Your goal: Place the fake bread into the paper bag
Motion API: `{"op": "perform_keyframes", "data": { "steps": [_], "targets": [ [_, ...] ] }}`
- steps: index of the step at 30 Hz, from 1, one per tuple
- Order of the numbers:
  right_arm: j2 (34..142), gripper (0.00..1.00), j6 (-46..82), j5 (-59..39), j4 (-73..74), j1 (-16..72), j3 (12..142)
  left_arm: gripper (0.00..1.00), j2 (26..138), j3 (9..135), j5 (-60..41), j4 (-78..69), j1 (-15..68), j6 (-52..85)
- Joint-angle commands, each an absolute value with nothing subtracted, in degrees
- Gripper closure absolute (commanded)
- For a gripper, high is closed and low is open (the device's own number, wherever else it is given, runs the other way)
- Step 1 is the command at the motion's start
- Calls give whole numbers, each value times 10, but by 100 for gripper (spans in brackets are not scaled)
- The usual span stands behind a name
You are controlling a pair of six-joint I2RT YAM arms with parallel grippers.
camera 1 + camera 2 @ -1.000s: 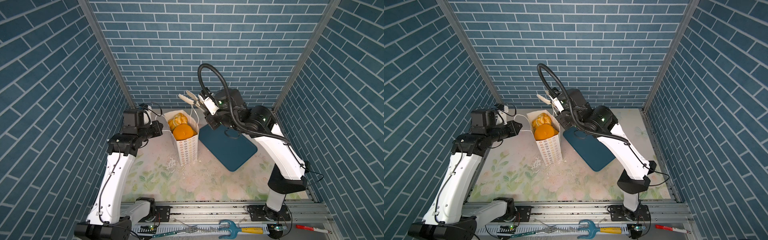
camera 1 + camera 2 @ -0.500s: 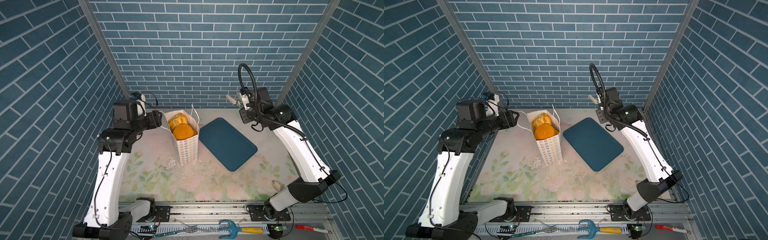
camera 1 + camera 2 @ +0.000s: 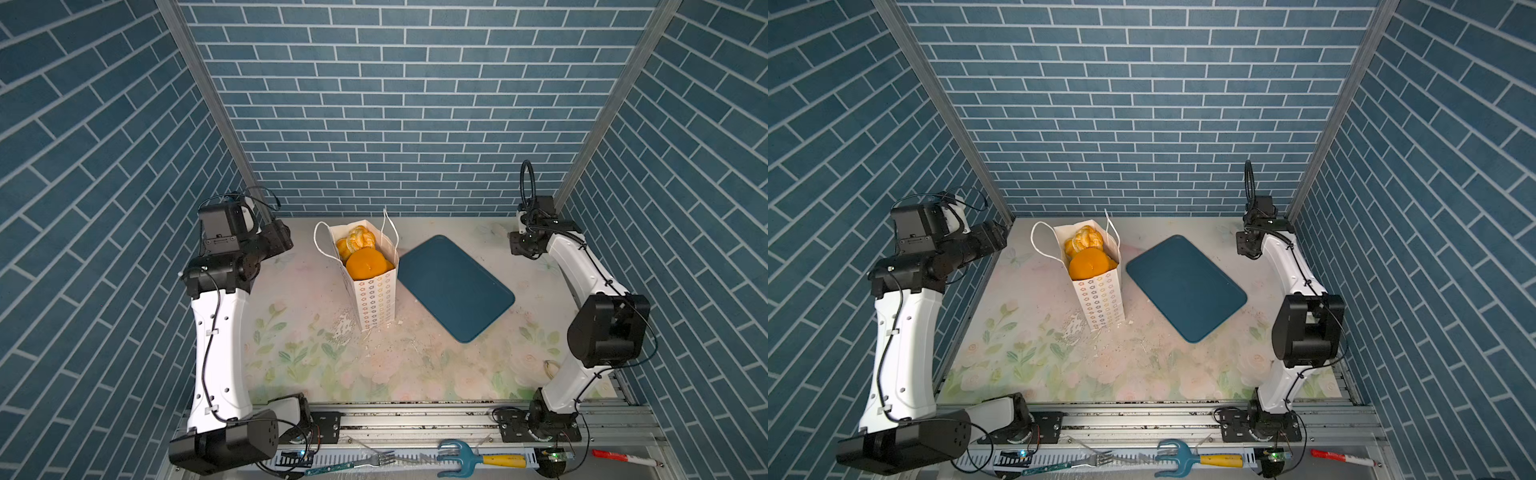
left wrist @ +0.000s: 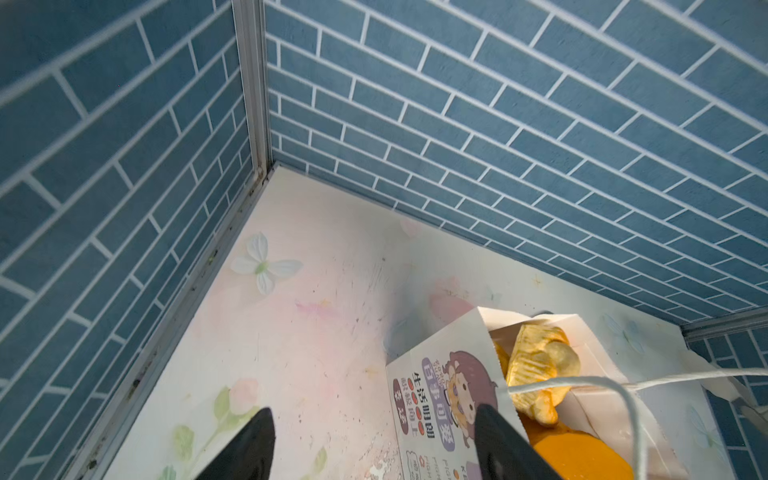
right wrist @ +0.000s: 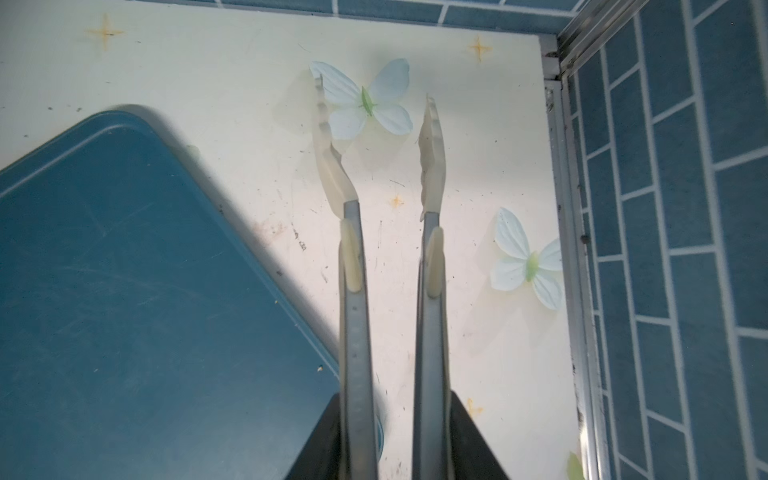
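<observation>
The left end effector [image 4: 372,411] gapes wide with nothing between its black fingers [image 4: 249,440], near the far left corner of the worktop [image 3: 299,353]. A second ago it was much narrower and right against the cord handle [image 4: 561,382] of the paper bag [image 3: 374,295]; it has since drawn off toward the left edge. The right end effector [image 5: 395,440] is clamped on a pair of tongs [image 5: 353,332] whose tips stand apart. A second ago it hung over the bag's mouth; now it is over the far right corner. The bag stands upright where it stood, left of the worktop's middle toward the far edge. In it lies the fake bread: a knotted bun [image 3: 359,240] on the far side and a round orange cake [image 3: 365,264] in front. A blue tray [image 3: 453,286] lies flat just beside the bag, toward the right edge.
</observation>
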State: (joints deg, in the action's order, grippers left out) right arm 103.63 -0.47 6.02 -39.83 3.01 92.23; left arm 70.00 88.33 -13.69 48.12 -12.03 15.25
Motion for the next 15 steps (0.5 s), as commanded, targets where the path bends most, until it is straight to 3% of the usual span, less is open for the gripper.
{"op": "perform_keyframes", "data": {
  "steps": [1,15],
  "targets": [
    [1062,63,-20,34,-354,4,921,23,703,864,-175,458,-126,162],
    [1069,55,-20,24,-311,-24,754,24,688,798,-186,436,-126,160]
  ]
}}
